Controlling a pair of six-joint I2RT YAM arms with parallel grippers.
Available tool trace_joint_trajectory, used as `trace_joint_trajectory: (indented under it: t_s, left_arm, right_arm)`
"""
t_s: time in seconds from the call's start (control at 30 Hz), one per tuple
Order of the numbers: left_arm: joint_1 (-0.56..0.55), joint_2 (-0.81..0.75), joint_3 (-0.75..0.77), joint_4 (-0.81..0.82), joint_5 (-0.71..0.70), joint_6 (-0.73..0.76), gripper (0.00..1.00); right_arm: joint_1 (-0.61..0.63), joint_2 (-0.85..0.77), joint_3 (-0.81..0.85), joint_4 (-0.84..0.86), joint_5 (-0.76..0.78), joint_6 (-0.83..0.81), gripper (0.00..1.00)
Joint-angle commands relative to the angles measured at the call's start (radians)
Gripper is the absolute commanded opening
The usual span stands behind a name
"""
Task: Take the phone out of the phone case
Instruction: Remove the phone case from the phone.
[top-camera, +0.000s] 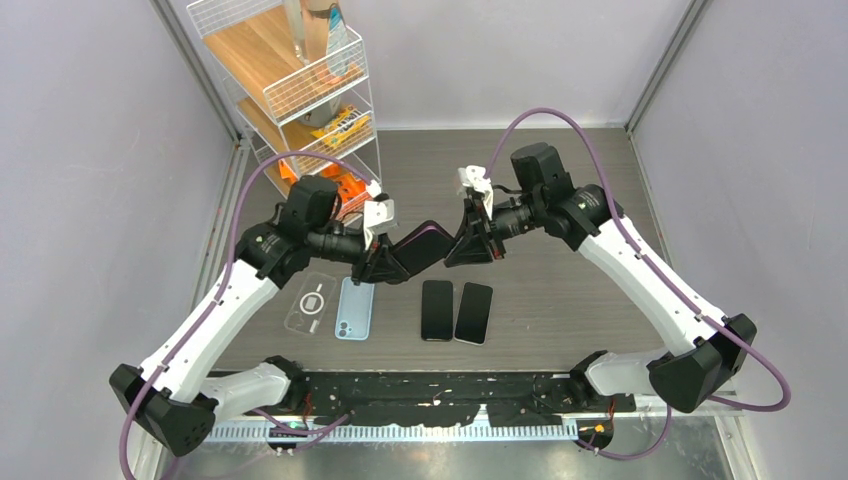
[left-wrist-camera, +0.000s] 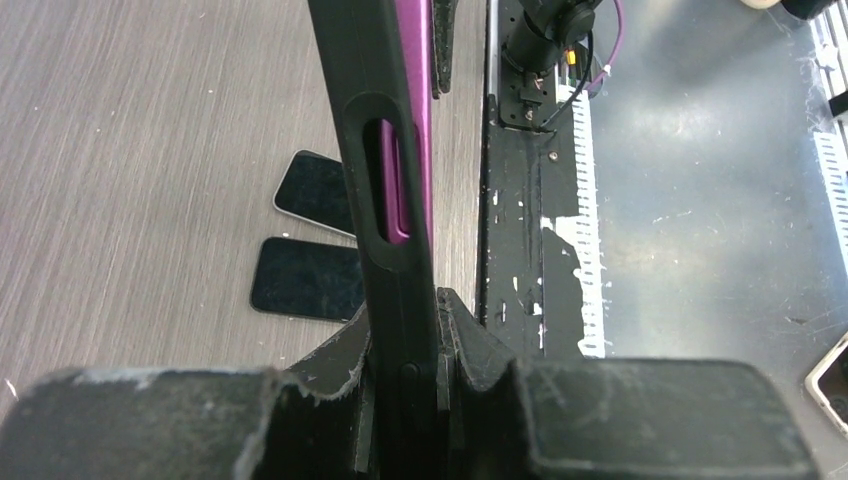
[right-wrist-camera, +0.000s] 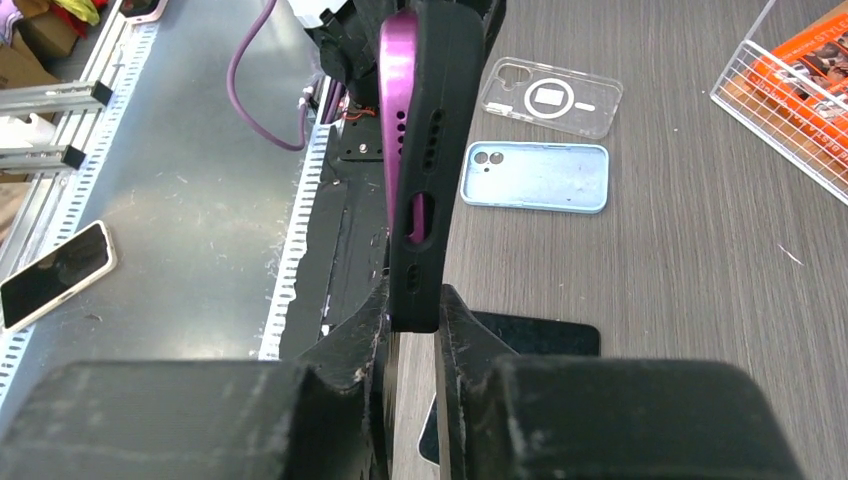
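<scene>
A purple phone (top-camera: 432, 234) sits in a black phone case (top-camera: 415, 250), held in the air between both arms above the table's middle. My left gripper (top-camera: 385, 262) is shut on the left end of the case. In the left wrist view the case (left-wrist-camera: 380, 150) stands edge-on between my fingers (left-wrist-camera: 405, 330), with the purple phone (left-wrist-camera: 418, 90) showing along its side. My right gripper (top-camera: 462, 245) is shut on the other end. In the right wrist view the case (right-wrist-camera: 445, 150) has its tip pinched at my gripper (right-wrist-camera: 413, 310), and the phone (right-wrist-camera: 397, 100) shows on its left edge.
Two black phones (top-camera: 437, 310) (top-camera: 474, 313) lie face up below the held case. A clear case (top-camera: 312, 300) and a light blue case (top-camera: 354, 308) lie to their left. A wire rack (top-camera: 300, 80) stands at the back left. Another phone (right-wrist-camera: 55, 272) lies on the metal surface off the table.
</scene>
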Motion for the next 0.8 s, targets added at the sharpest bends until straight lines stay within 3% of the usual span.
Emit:
trace_joint_trajectory:
  t_s: [0.0,0.23,0.47,0.77]
  left_arm:
    - [-0.002,-0.031,-0.016,0.036,0.12,0.092,0.0]
    - [-0.005,-0.022,0.003,-0.197,0.3,0.368,0.0]
    - [-0.042,-0.008,0.013,-0.401,0.345,0.631,0.0]
    - [-0.074,0.029,0.026,-0.354,0.298,0.582,0.0]
  right_arm:
    - [0.006,-0.022,0.014,-0.029,-0.047,-0.089,0.06]
    - [0.006,-0.017,0.017,-0.089,-0.088,-0.204,0.05]
    - [0.014,-0.013,0.021,-0.132,-0.126,-0.291,0.05]
    - [0.029,-0.024,0.019,-0.162,-0.11,-0.306,0.05]
